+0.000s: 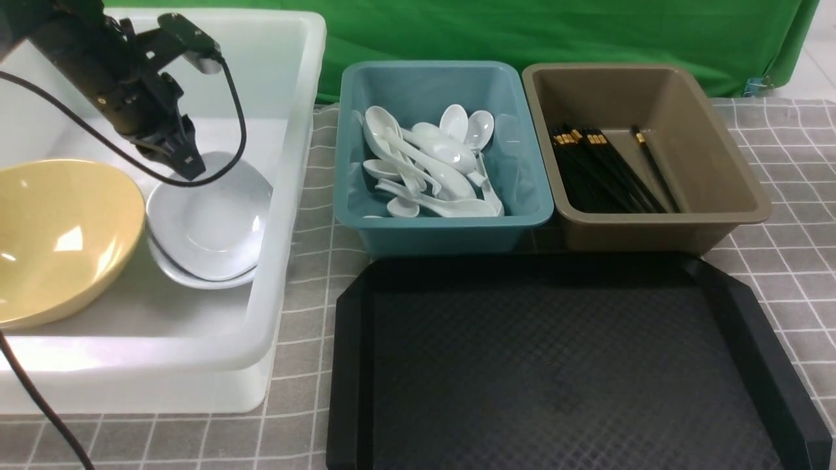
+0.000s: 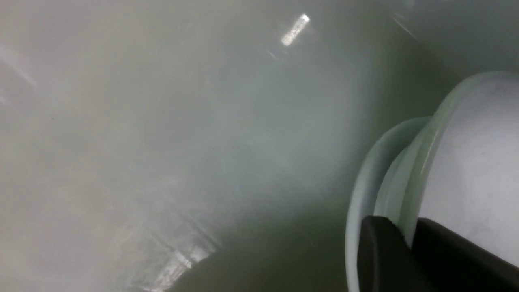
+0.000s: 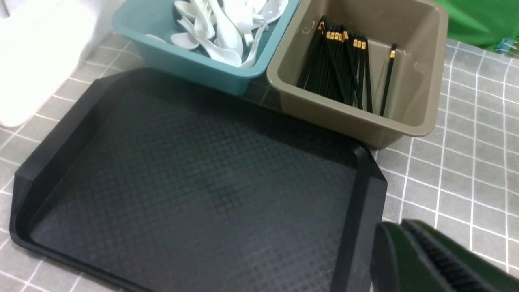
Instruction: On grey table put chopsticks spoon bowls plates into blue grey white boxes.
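Front view: left gripper [image 1: 186, 160] sits in the white tub [image 1: 287, 196] at the stacked plates [image 1: 215, 228], beside the yellow bowl [image 1: 59, 235].
Left jaws: straddling the upper plate's rim, narrowly parted; grip uncertain, perhaps loosening.
Right gripper [image 3: 409, 259]: closed, empty, out of the front view.
Spoons [image 1: 431, 163]: teal tub [image 1: 366, 222].
Chopsticks [image 1: 601, 170]: brown tub [image 1: 718, 163].

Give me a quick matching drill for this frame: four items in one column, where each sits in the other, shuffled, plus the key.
Items
1. white soup spoons
2. black chopsticks
3. yellow bowl
4. black tray

Places
A. in the translucent white tub, beside the stacked white dishes
B. in the teal-blue tub
C. on the grey table, nothing on it
D. in the brown-grey tub

Pairs: 1-B, 2-D, 3-A, 4-C
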Robot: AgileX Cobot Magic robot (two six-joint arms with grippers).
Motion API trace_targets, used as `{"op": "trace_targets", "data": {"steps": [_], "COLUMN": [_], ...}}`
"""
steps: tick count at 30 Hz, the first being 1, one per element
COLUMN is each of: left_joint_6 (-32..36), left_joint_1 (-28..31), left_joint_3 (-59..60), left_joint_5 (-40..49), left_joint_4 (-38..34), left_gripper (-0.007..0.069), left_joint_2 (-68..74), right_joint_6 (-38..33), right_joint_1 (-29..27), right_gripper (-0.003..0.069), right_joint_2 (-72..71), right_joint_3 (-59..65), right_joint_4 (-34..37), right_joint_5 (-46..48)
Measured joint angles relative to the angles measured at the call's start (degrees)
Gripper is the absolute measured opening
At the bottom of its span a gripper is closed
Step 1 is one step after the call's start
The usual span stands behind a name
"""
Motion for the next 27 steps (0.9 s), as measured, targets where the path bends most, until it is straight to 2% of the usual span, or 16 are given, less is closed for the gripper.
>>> {"op": "trace_targets", "data": {"steps": [3,5,6,8,9,10,11,12,14,16,19,21,22,24,27], "left_joint_6": [-3.3,-6.1,-6.4,-9.8,-10.0,-10.8,-10.9,-11.9,-14.2,-16.5,-20.3,-26.3,-26.9,-30.0,-32.9], "left_joint_1": [0.0,0.0,0.0,0.0,0.0,0.0,0.0,0.0,0.0,0.0,0.0,0.0,0.0,0.0,0.0], "left_joint_3": [0.0,0.0,0.0,-0.1,-0.1,-0.5,-0.5,-1.0,-2.7,-4.8,-8.4,-11.4,-11.5,-11.7,-8.8], "left_joint_5": [-0.3,-0.9,-0.9,-1.6,-1.6,-1.7,-1.7,-1.7,-1.4,-0.1,0.8,0.8,0.8,0.9,0.9], "left_joint_4": [1.8,3.2,3.4,5.2,5.5,6.0,6.0,6.3,6.4,6.4,6.4,6.3,6.1,3.8,0.5], "left_gripper": [0.0163,0.0252,0.0260,0.0364,0.0371,0.0416,0.0416,0.0458,0.0495,0.0498,0.0473,0.0382,0.0372,0.0218,0.0057], "left_joint_2": [0.0,0.0,0.0,0.0,0.0,0.0,0.0,0.0,0.0,0.1,0.0,-1.4,-1.6,-5.0,-9.9], "right_joint_6": [0.0,0.0,0.0,0.0,0.0,0.0,0.0,0.0,0.0,0.0,0.0,0.0,0.0,0.0,0.0], "right_joint_1": [0.0,0.0,0.0,0.0,0.0,0.0,0.0,0.0,0.0,0.0,0.0,0.0,0.0,0.0,0.0], "right_gripper": [0.0000,0.0000,0.0000,0.0001,0.0001,0.0003,0.0004,0.0007,0.0010,0.0010,0.0010,0.0010,0.0010,0.0010,0.0010], "right_joint_2": [0.0,0.0,0.0,0.0,0.0,0.0,0.0,0.0,0.0,0.0,0.0,0.0,0.0,0.0,0.0], "right_joint_3": [0.0,0.0,0.0,0.0,0.0,0.0,0.0,0.0,0.0,0.0,0.0,0.0,0.0,0.0,0.0], "right_joint_4": [0.0,0.0,0.0,0.0,0.0,0.0,0.0,0.0,0.0,0.0,0.0,-0.8,-0.9,-1.7,-2.3], "right_joint_5": [-0.3,-0.5,-0.5,-0.9,-1.0,-1.2,-1.2,-1.4,-1.8,-2.3,-2.7,-2.8,-2.8,-2.8,-2.8]}}
